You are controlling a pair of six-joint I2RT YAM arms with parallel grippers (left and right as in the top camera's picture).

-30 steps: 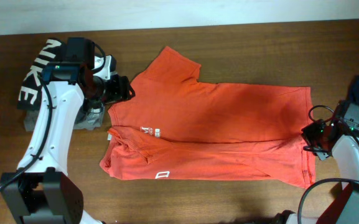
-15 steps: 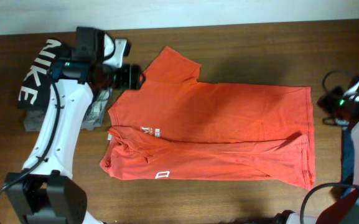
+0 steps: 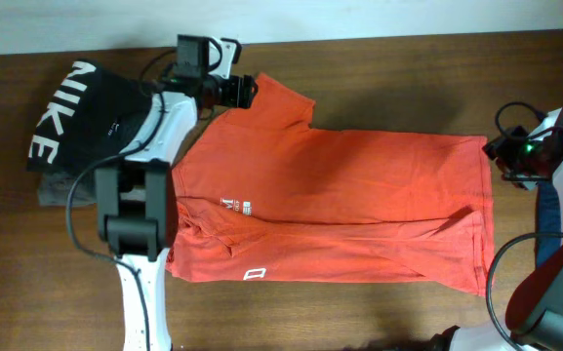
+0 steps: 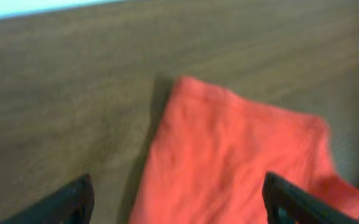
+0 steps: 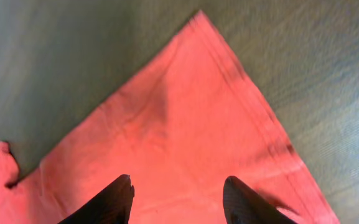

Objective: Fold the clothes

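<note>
Overhead: red-orange T-shirt (image 3: 340,200) laid out along the wooden counter (image 3: 388,68), neck end toward the left arm, hem toward the right arm. One short sleeve angled up toward the far edge. Small white lettering (image 3: 232,207) near the neck end, white tag (image 3: 254,274) at the near edge. Left hand (image 3: 246,91) at the far tip of that sleeve; contact impossible to tell from here. Right hand (image 3: 501,154) just beside the far hem corner. Black garment with white NIKE letters (image 3: 71,117) off the left side, grey garment (image 3: 55,190) just beside it, both apart from the shirt.

Left wrist view: left hand (image 4: 179,202) spread wide, dark fingertips (image 4: 73,202) at the two lower corners, nothing pinched. Sleeve of the T-shirt (image 4: 229,155) flat on the counter, lying between and ahead of the fingertips.

Right wrist view: right hand (image 5: 176,199) spread apart, one fingertip (image 5: 111,199) on each side, gripping nothing. Pointed hem corner of the T-shirt (image 5: 185,124) flat on the counter directly ahead, stitched edge visible along its right side.
</note>
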